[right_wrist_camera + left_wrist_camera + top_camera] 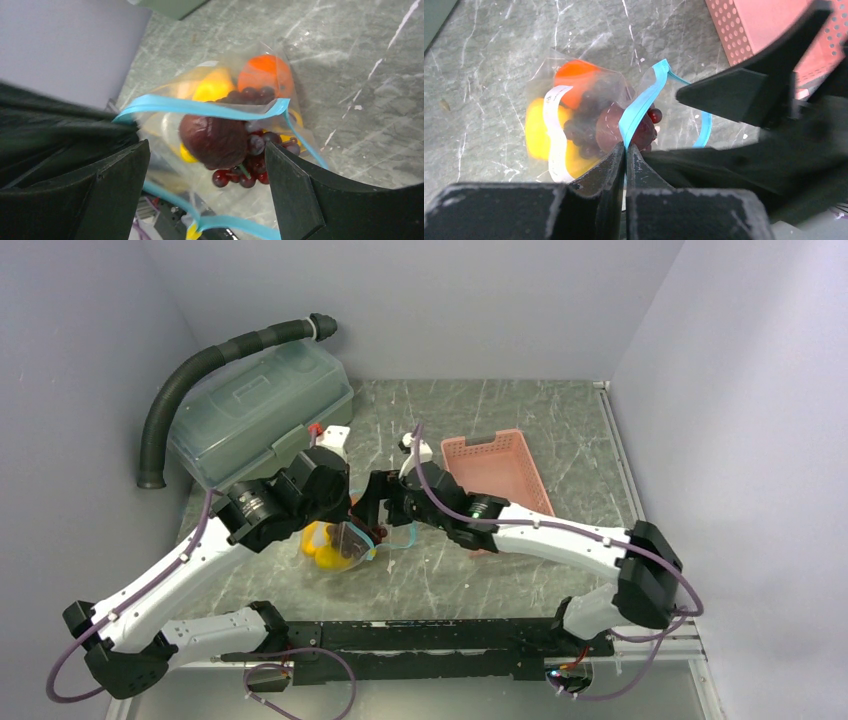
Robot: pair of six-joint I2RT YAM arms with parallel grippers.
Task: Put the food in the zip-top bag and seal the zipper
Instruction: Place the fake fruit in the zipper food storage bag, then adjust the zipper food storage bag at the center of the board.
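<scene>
Top external view: your zip-top bag (335, 552) lies on the table (500, 410) near its middle, pinched by the left gripper (352, 532), with the right gripper (378, 502) open at its mouth; the two meet over it. Free room: bare tabletop toward the arm bases and off to the near right. The far left is taken by the green-grey box (260, 410) with a black hose (215, 360) curling over it, and the pink basket (495, 465) sits just behind the right arm. Grey walls (470, 300) close three sides. The bag's long axis runs roughly left to right, closed bottom to the left and mouth toward the right arm. Left wrist view: your left gripper (625, 148) is clenched, fingers pressed together on the teal zipper (639, 107), which rises from the pinch and loops round an open mouth. Through the plastic you can make out the orange (579, 80), yellow pieces (536, 130), the grape bunch (584, 130), the reddish-purple round fruit (611, 127) and a white label (554, 135). Right wrist view: your right gripper (206, 145) is released, fingers spread wide either side of the mouth. Whether they touch the plastic you cannot tell. Some grapes hang at the mouth's lip. Hard to read: the count of yellow pieces, and from above most of the bag under both wrists.
</scene>
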